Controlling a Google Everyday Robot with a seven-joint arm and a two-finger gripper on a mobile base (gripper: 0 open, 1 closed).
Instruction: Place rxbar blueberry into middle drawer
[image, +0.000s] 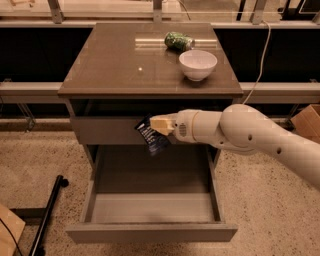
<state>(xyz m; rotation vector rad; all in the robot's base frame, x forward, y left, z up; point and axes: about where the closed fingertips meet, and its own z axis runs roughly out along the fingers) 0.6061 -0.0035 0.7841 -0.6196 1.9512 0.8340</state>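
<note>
My gripper (156, 126) is shut on the rxbar blueberry (153, 138), a dark navy-blue wrapper with pale print that hangs tilted from its pale fingertips. It is held in front of the closed top drawer front, above the back part of the open middle drawer (150, 232). The drawer is pulled far out and its pale grey floor holds nothing. My white arm reaches in from the right.
A white bowl (198, 64) and a green patterned can (177, 41) lying on its side sit on the brown tabletop (115, 65) at the back right. A black pole (47, 215) lies on the floor to the left. A cardboard box (306, 121) stands at right.
</note>
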